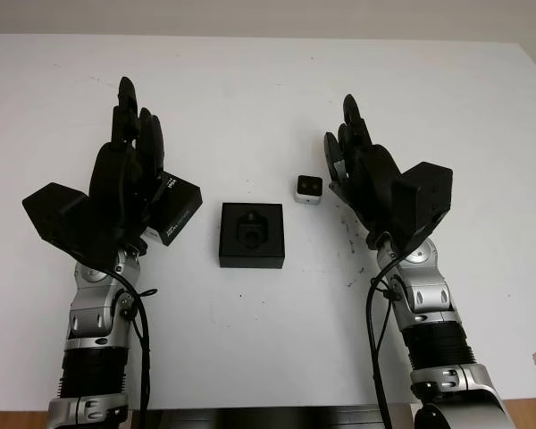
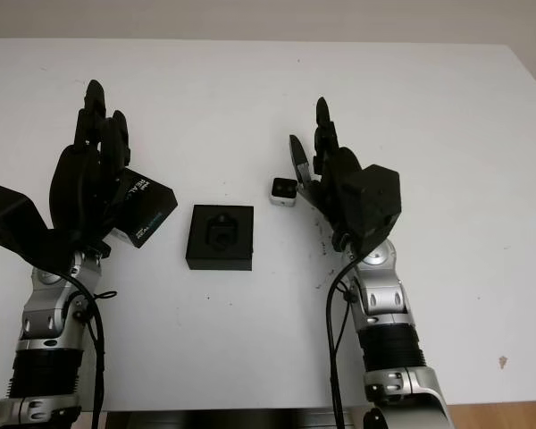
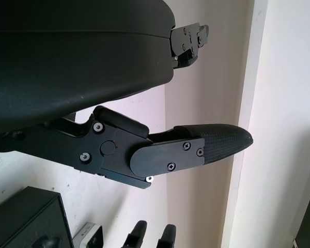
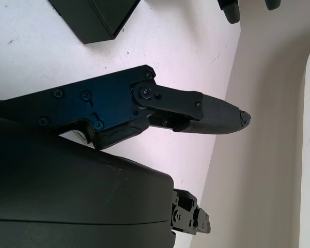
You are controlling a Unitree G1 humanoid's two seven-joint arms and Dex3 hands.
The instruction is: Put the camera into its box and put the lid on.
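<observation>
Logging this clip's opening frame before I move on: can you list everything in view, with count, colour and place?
Box: one, black, open, with a moulded recess, mid-table between the hands.
Camera: one, small, white with a dark front, on the table just beyond and to the right of the box, beside the right hand.
Lid: one, black with white lettering, left of the box, partly hidden under the left hand.
Table: one, white, under everything.
Left hand: black, open, above the lid.
Right hand: black, open, right of the camera, holding nothing.
</observation>
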